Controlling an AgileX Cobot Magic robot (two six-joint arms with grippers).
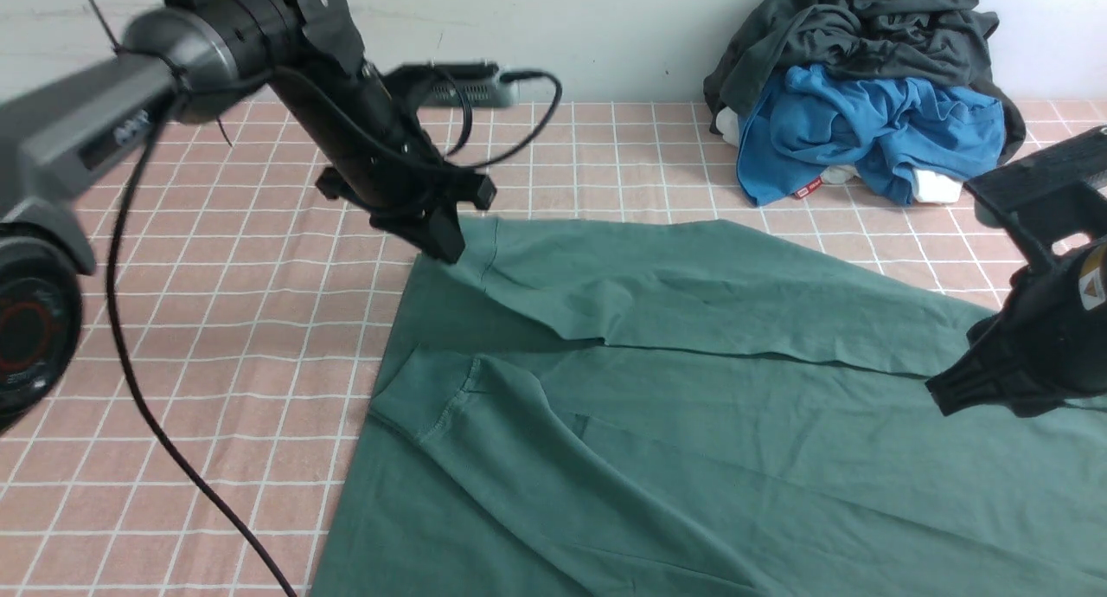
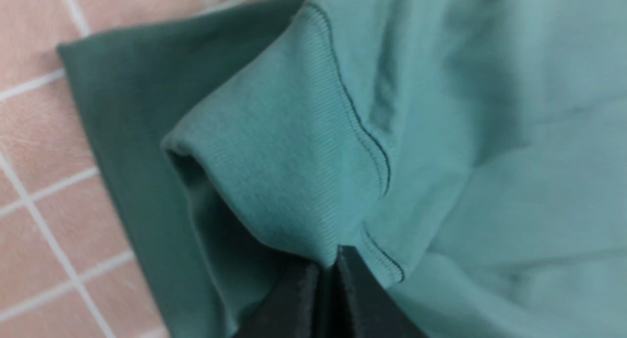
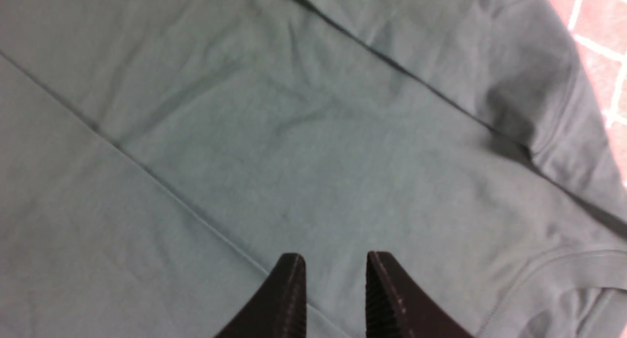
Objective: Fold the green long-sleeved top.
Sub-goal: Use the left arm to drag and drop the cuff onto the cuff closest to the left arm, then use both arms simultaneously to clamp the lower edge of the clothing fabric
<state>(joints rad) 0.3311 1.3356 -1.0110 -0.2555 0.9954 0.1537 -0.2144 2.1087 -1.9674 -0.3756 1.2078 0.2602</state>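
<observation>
Green long-sleeved top (image 1: 692,389), spread flat on pink checked cloth (image 1: 216,320), centre to near right, sleeves folded across body. Left gripper (image 1: 441,247): jaws closed, pinching ribbed cuff (image 2: 294,171) at top's far-left corner. Right gripper (image 3: 335,274): jaws partly apart, empty, over top's right side. Heaped garments (image 1: 865,104) far right.

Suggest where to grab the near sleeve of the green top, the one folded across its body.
Likely its cuff, approached from the robot's left. That free end lies flat at the green top's left edge, so a low pinch there should catch the cuff alone.
</observation>
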